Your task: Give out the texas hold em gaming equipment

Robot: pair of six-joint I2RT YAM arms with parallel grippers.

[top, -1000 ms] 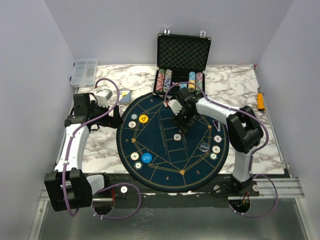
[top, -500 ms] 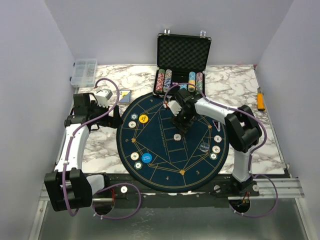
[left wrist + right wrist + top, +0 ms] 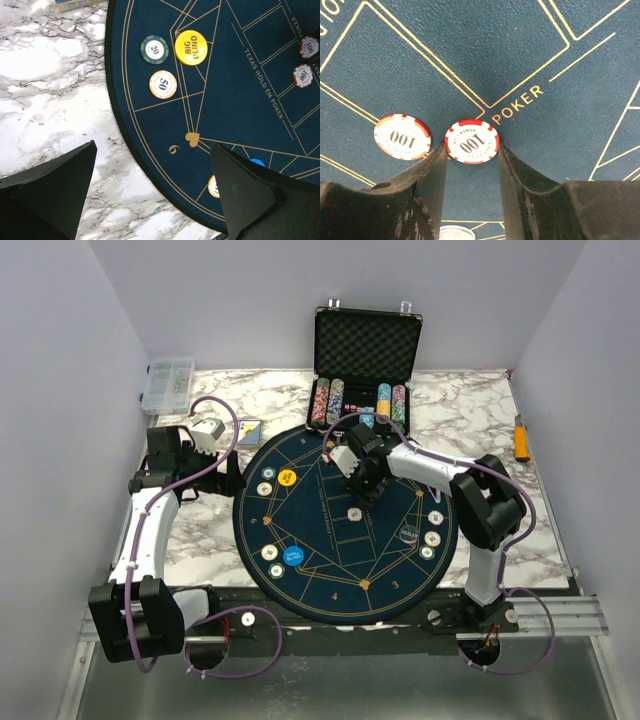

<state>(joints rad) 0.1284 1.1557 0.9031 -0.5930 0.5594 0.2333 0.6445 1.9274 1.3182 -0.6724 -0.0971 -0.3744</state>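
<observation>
Several discs placed, cards not yet dealt

On the left, the 20 chip (image 3: 154, 49), 50 chip (image 3: 163, 84) and BIG BLIND disc (image 3: 191, 47) lie on the mat (image 3: 240, 100). My left gripper (image 3: 154, 150) hangs spread wide and empty over the mat's rim. The card box (image 3: 248, 431) lies off the mat, so dealing looks undone. At centre, my right gripper (image 3: 471, 148) is narrow, both pads touching the red-rimmed 100 chip (image 3: 471, 144) beside "POKER". Whether it is lifted I cannot tell. A second 100 chip (image 3: 402, 136) lies just left.
</observation>
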